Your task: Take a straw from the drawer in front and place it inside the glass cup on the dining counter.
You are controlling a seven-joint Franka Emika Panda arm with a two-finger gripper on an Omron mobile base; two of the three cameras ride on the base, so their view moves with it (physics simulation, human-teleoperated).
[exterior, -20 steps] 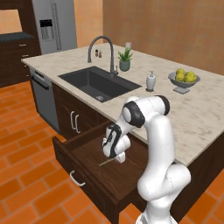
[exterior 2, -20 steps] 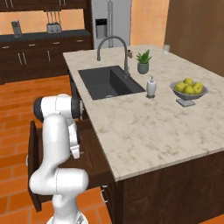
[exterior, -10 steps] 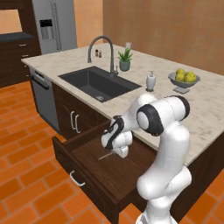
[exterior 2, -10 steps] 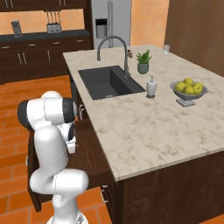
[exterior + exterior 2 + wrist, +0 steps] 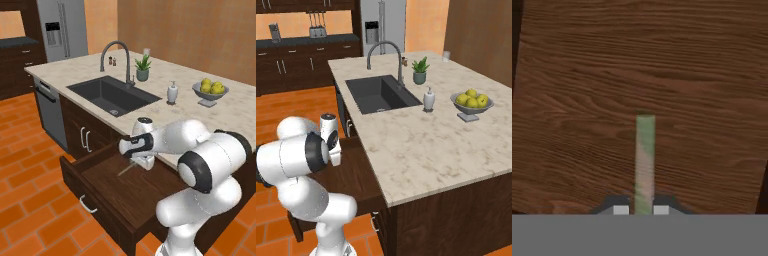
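Note:
The dark wooden drawer [image 5: 107, 200] stands pulled out below the dining counter [image 5: 235, 112]. My gripper [image 5: 140, 163] hangs just over the drawer's floor, shut on the straw [image 5: 127, 169], a thin pale stick that points out to the left from the fingers. In the hand view the straw [image 5: 644, 157] runs up from between the fingertips of my gripper [image 5: 641, 210] over the wood floor of the drawer [image 5: 637, 55]. The glass cup [image 5: 446, 55] stands at the far end of the dining counter [image 5: 421, 145]. My arm covers part of the open drawer [image 5: 353, 172] in the right base view.
A black sink [image 5: 112, 95] with a curved faucet [image 5: 120, 57] is set in the counter. A potted plant [image 5: 143, 67], a white soap dispenser [image 5: 172, 93] and a bowl of lemons [image 5: 210, 92] stand behind it. Orange tiled floor [image 5: 30, 190] lies left of the drawer.
My gripper has closed fully on the straw and lifted it slightly off the drawer floor. The arm's elbow has swung out to the right in the left base view.

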